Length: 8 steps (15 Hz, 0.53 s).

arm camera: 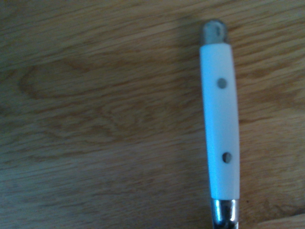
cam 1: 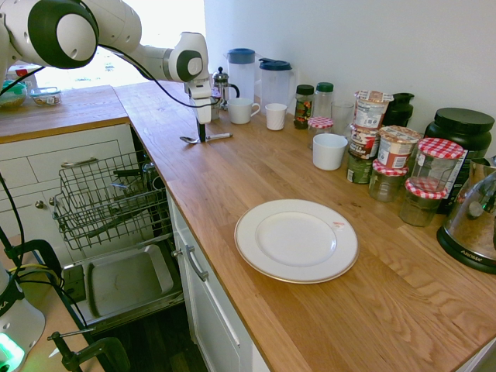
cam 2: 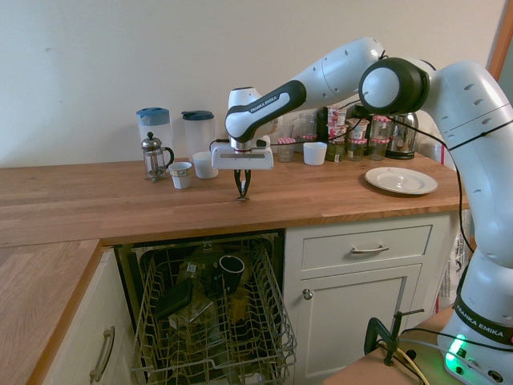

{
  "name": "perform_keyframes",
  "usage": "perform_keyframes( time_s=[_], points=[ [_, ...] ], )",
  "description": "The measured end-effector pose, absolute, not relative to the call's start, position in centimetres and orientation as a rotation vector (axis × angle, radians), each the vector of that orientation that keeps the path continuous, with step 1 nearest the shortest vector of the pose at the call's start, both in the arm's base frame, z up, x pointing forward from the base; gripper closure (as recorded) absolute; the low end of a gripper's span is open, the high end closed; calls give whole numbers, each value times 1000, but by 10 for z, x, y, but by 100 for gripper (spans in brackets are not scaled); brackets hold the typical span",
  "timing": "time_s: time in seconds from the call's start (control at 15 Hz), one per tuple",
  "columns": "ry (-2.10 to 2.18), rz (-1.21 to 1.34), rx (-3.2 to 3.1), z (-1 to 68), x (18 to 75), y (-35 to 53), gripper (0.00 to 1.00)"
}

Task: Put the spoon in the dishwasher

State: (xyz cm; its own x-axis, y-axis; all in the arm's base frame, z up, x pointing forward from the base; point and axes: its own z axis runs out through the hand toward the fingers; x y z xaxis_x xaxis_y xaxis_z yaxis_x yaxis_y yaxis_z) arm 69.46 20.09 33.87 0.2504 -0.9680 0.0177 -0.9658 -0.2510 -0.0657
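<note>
The spoon (cam 1: pixel 220 136) lies on the wooden counter near its front edge, with its oval bowl pointing away from the wall. My gripper (cam 1: pixel 201 136) points straight down onto the spoon's middle. In the second exterior view the gripper (cam 2: pixel 242 195) has its fingers pinched together at counter level. The wrist view shows the spoon's handle (arm camera: pixel 219 124) as white with two rivets and a metal tip, flat on the wood. The dishwasher (cam 1: pixel 108 203) stands open below the counter with its wire rack (cam 2: pixel 212 321) pulled out over the dropped door (cam 1: pixel 124 283). A dark mug and other items sit in the rack.
Behind the gripper stand a cafetiere (cam 1: pixel 222 85), two lidded jugs (cam 1: pixel 242 71) and white mugs (cam 1: pixel 242 111). Jars and tubs (cam 1: pixel 387 155) crowd the wall side. A white plate (cam 1: pixel 296 239) lies further along the counter, and a kettle (cam 1: pixel 477 225) stands at its end.
</note>
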Motion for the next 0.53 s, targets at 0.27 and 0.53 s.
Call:
perform_keyframes(
  time_s=[0.27, 0.53],
  points=[
    [1881, -92, -2447, 366, 676, 203, 100],
    [1821, -151, -2446, 438, 610, 228, 100]
  ],
)
